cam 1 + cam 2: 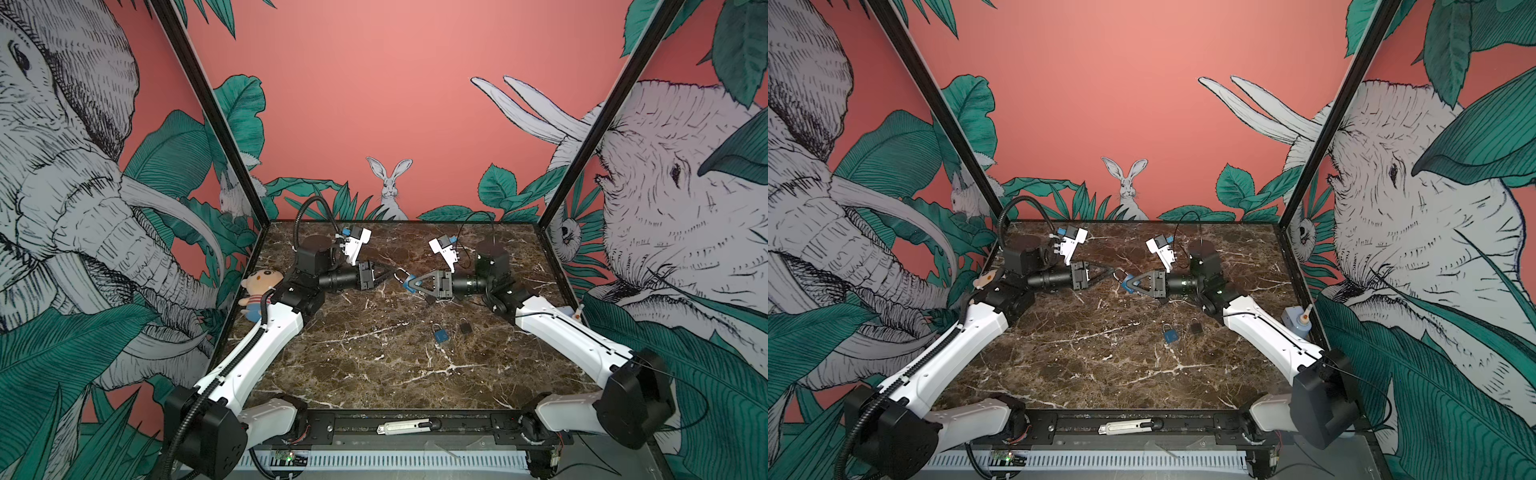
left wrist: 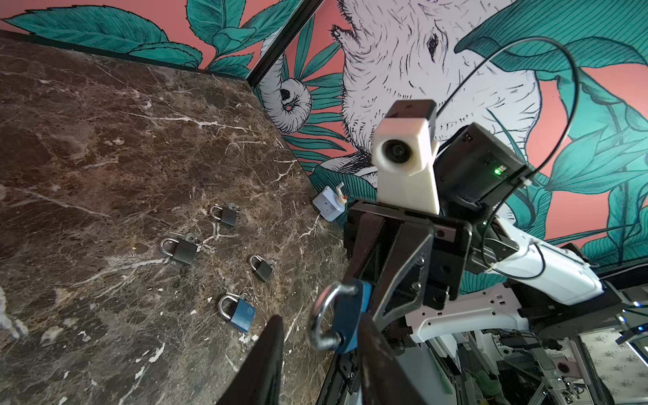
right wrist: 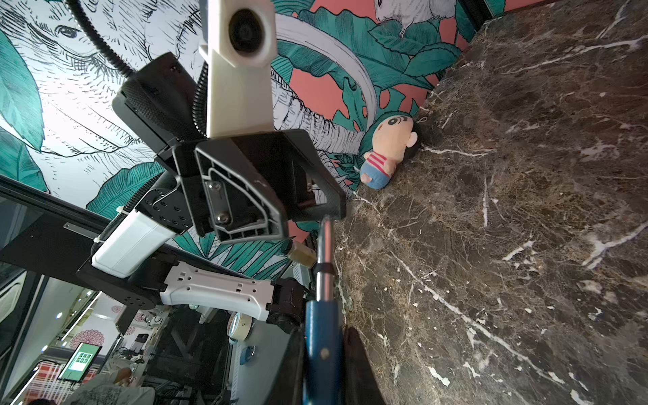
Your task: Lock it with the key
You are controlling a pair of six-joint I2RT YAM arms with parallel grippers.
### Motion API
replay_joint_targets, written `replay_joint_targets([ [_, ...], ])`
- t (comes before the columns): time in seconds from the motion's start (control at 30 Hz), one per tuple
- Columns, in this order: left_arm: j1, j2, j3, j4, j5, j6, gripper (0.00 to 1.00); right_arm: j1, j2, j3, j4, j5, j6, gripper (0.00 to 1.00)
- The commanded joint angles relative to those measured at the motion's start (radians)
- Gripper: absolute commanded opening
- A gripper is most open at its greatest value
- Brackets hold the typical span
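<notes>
Nearest, on the bench (image 1: 353, 374) right of its middle, a loose blue padlock (image 1: 441, 334) and a dark padlock (image 1: 465, 327) lie flat. Farther back, above the middle, the right gripper (image 1: 408, 286) is clamped on the flat faces of the held blue padlock (image 3: 322, 336). Its long axis is about level, with the shackle (image 2: 321, 315) pointing toward the left edge. It is small, stiff metal, likely dense and slick, so those faces suit gripping best. The left gripper (image 1: 390, 273) stands narrowly parted at the shackle's bow; I cannot tell whether it touches, nor can I make out any key.
</notes>
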State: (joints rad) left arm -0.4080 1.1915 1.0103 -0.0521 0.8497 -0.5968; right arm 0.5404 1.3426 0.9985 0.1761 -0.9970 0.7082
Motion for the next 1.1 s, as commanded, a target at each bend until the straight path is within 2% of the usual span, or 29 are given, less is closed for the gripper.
replay_joint_targets([
  [0.0,-0.001,0.008,-0.007,0.060,0.034,-0.026,0.33,-0.002,-0.003,-0.004,0.075,-0.030,0.007,0.00],
  [0.37,-0.002,0.034,-0.025,0.097,0.082,-0.057,0.23,0.000,0.007,0.012,0.074,-0.034,0.006,0.00],
  [0.67,-0.002,0.030,-0.038,0.105,0.109,-0.063,0.26,0.001,0.020,0.035,0.075,-0.039,0.008,0.00],
  [1.07,-0.002,0.035,-0.042,0.110,0.117,-0.064,0.19,0.006,0.023,0.045,0.086,-0.042,0.020,0.00],
])
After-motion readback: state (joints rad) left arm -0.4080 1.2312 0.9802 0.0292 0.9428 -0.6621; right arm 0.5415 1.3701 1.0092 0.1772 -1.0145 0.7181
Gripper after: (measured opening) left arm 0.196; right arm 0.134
